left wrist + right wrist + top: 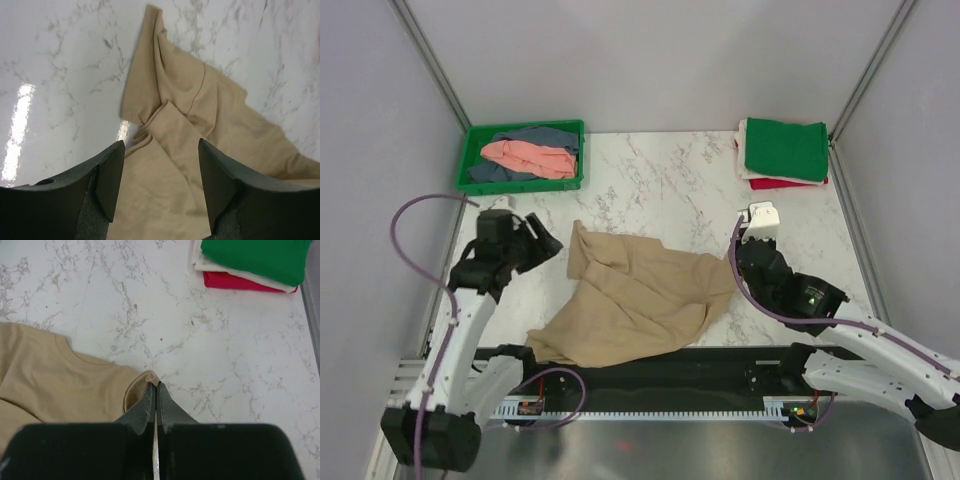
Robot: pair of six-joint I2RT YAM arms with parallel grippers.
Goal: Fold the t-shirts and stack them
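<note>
1. Lying crumpled on the marble table (670, 190), the tan shirt (640, 295) spreads between both arms.
2. The right gripper (155, 385) is clenched on its near edge.
3. The left gripper (160, 142) hangs over its other side, jaws spread, grasping nothing.

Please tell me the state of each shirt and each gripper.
tan t-shirt: unfolded, crumpled
pink t-shirt: unfolded, in tray
grey-blue t-shirt: unfolded, in tray
red t-shirt: folded
green t-shirt: folded, stacked above red t-shirt
left gripper: open over tan t-shirt
right gripper: shut on tan t-shirt
</note>
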